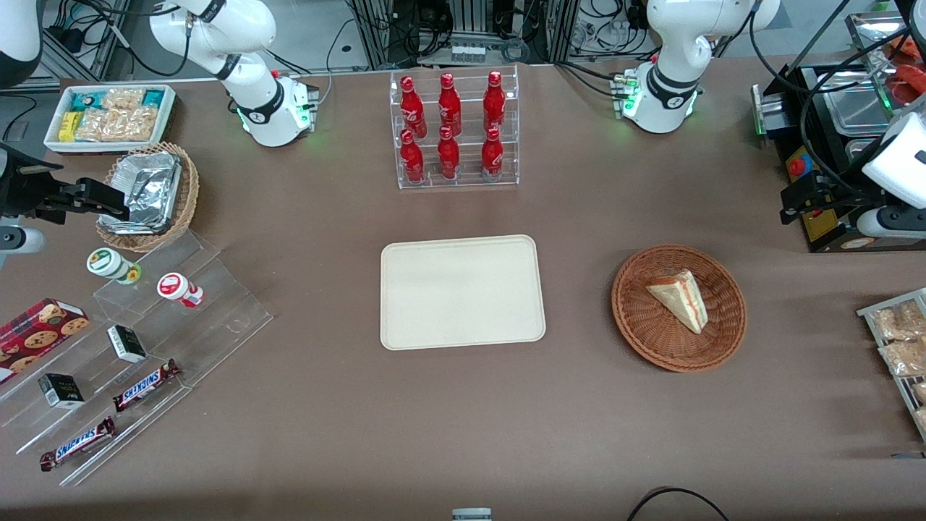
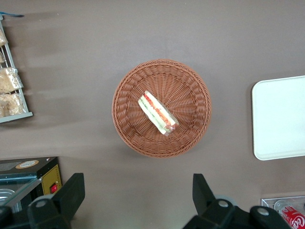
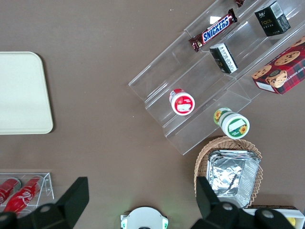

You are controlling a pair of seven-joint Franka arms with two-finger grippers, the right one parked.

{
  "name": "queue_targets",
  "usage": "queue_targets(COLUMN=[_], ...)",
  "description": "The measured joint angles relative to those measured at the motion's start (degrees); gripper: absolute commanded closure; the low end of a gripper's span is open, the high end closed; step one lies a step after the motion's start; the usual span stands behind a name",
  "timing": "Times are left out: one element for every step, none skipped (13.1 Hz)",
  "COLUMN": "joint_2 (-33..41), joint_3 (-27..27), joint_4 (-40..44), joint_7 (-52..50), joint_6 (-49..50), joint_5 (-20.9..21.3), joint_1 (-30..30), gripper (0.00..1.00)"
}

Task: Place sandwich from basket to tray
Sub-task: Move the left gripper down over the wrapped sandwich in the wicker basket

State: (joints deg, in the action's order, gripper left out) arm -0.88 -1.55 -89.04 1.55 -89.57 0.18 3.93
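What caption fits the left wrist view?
Open tool hovers above the table, apart from the wicker basket holding the sandwich; the empty tray lies beside it.

Below the wide-spread gripper (image 2: 136,193), only the low basket (image 2: 125,128) rim surrounds the sandwich (image 2: 158,113); bare table (image 1: 579,405) reaches the tray (image 2: 281,119)

A triangular sandwich (image 1: 681,298) lies in the round reddish-brown wicker basket (image 1: 636,318), beside the bare cream rectangular tray (image 1: 461,291).
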Motion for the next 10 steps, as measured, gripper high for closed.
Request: queue_targets(joint_2=[0.0,0.0,0.0,-0.2,-0.5,-0.9,-1.4,-1.9,-2.3,-2.6], joint_3=[0.0,0.0,0.0,0.1,0.1,0.1,0.1,0.2,0.2,0.3], joint_4=[0.0,0.0,-0.2,-0.6,-1.3,-2.5,-4.3,-6.7,-9.4,-12.3], joint_7=[0.0,-0.1,-0.2,-0.3,-0.6,-1.4,-2.9,-4.4,-5.7,-7.0], joint_6=[0.1,0.2,0.2,0.2,0.0,-0.9,-3.1,-6.8,-10.7,-14.5], joint_5=[0.0,0.0,0.0,0.0,0.0,0.0,0.0,0.0,0.0,0.0], joint_1=[0.0,0.0,0.0,0.0,0.0,0.0,0.0,0.0,0.1,0.2], gripper=[0.0,0.0,0.0,0.0,0.0,0.0,0.0,0.0,0.0,0.0])
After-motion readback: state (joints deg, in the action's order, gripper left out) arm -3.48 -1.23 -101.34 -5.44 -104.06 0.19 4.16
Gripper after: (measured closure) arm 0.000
